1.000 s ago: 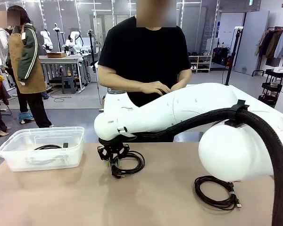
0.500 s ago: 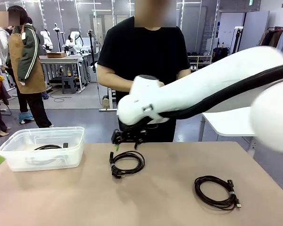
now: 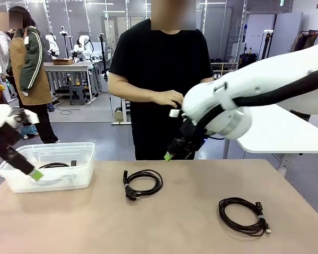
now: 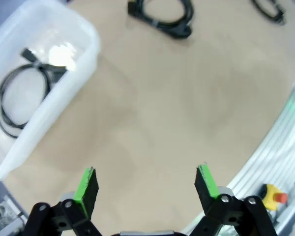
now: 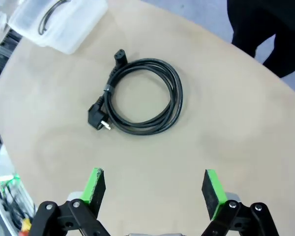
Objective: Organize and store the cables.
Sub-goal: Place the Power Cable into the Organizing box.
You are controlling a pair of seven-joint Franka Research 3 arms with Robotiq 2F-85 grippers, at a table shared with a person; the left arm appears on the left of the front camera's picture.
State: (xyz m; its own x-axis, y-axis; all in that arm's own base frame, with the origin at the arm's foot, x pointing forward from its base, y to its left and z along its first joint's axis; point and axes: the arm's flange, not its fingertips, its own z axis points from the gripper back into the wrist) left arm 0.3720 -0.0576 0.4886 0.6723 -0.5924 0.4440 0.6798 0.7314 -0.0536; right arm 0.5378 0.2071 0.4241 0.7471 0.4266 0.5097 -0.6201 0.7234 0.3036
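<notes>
One cable [image 3: 143,183] lies as a black coil on the tan table, left of centre, with nothing touching it. It shows again in the right wrist view as cable [image 5: 174,98], below my open right gripper [image 5: 152,187]. From the front, that right gripper [image 3: 175,151] hangs in the air above and behind the coil, near the person. A second cable [image 3: 244,215] lies at the front right. A third cable [image 4: 19,93] rests inside the clear bin [image 4: 83,64]. My left gripper [image 4: 146,184] is open and empty over bare table beside the bin, blurred at the left gripper [image 3: 29,168].
The clear plastic bin [image 3: 47,177] stands at the table's left side. A person in black stands at the far edge with both hands [image 3: 172,98] held at the waist. A white table [image 3: 275,132] is behind on the right.
My right gripper lifted off the centre coil and swung up and to the right, leaving the coil on the table. My left arm came into view beside the bin.
</notes>
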